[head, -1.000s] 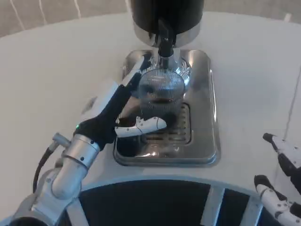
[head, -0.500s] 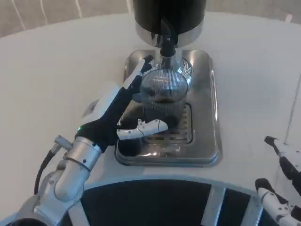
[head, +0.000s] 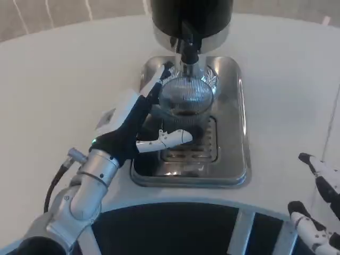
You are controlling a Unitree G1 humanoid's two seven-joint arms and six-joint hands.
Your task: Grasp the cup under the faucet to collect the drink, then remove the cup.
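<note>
A clear ribbed glass cup (head: 186, 102) stands on the steel drip tray (head: 234, 111), directly below the black faucet (head: 187, 49) of the dark dispenser (head: 191, 15). A little dark drink shows low in the cup. My left hand (head: 129, 126) reaches in from the lower left. Its fingers (head: 157, 84) lie along the cup's left side and the thumb (head: 164, 139) stretches across the front near the base. The hand brackets the cup, and no firm grip is visible. My right hand (head: 317, 208) rests at the lower right corner, fingers apart, holding nothing.
The white table (head: 64, 79) spreads out to the left and right of the tray. A slotted grate (head: 204, 146) covers the tray's front half. The table's pale curved front edge (head: 170, 228) runs along the bottom of the picture.
My left hand has pushed a little farther forward and right, closing in on the cup, with the thumb now nearer the cup's base. The right hand has barely moved.
</note>
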